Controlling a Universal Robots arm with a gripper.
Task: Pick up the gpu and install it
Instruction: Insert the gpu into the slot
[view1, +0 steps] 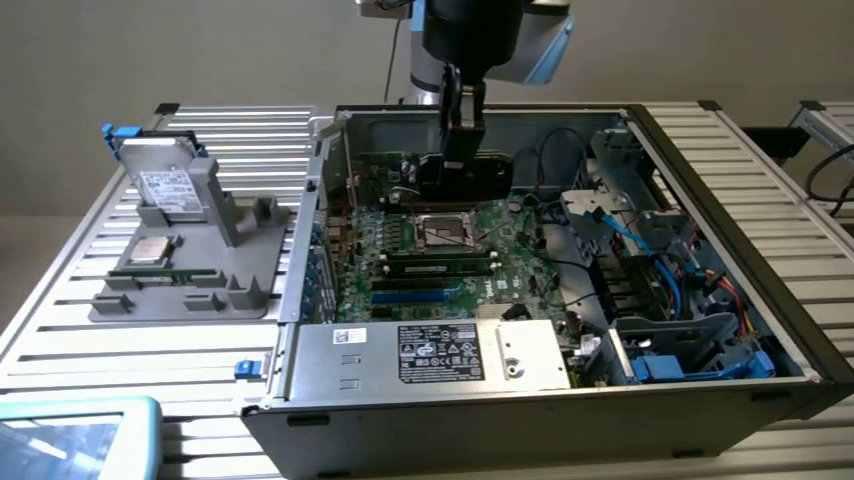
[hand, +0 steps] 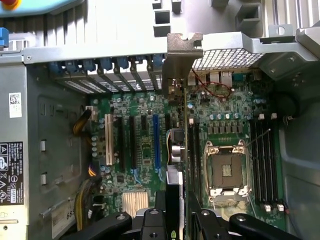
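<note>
The gripper clamps the gpu inside the open computer case, above its motherboard; the gray tray holds a hard drive.

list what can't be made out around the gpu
Whether the gpu sits in a slot: exterior view, the card's own body hides its lower edge.
Text on the hard drive label: exterior view, too small.
Part of the power supply label: wrist view, cut off by the picture's edge.

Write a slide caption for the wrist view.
Gripper holds the gpu edge-on over the motherboard inside the open computer case.
</note>
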